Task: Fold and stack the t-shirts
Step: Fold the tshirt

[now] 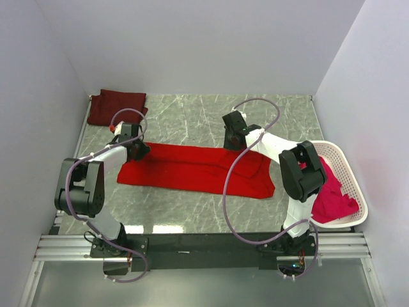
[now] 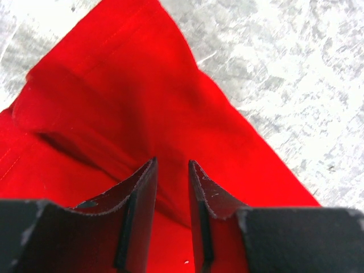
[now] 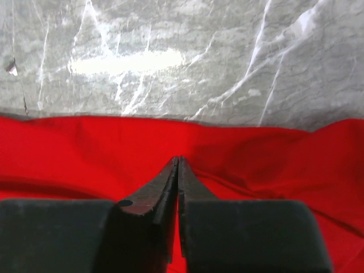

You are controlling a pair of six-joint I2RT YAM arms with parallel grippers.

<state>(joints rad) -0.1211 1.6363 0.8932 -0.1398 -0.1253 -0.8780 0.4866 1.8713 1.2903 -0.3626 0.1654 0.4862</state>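
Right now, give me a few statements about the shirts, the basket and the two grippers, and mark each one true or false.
1. A maroon shirt lies folded at the far left corner of the table. True.
2. The white basket is empty. False: a pinkish-red shirt lies in it.
3. A red shirt lies spread out in the middle of the table. True.
4. The right gripper has its fingers wide apart. False: they are pressed together, at the red shirt's far edge.
5. The left gripper is over the maroon shirt. False: it is at the red shirt's left end.
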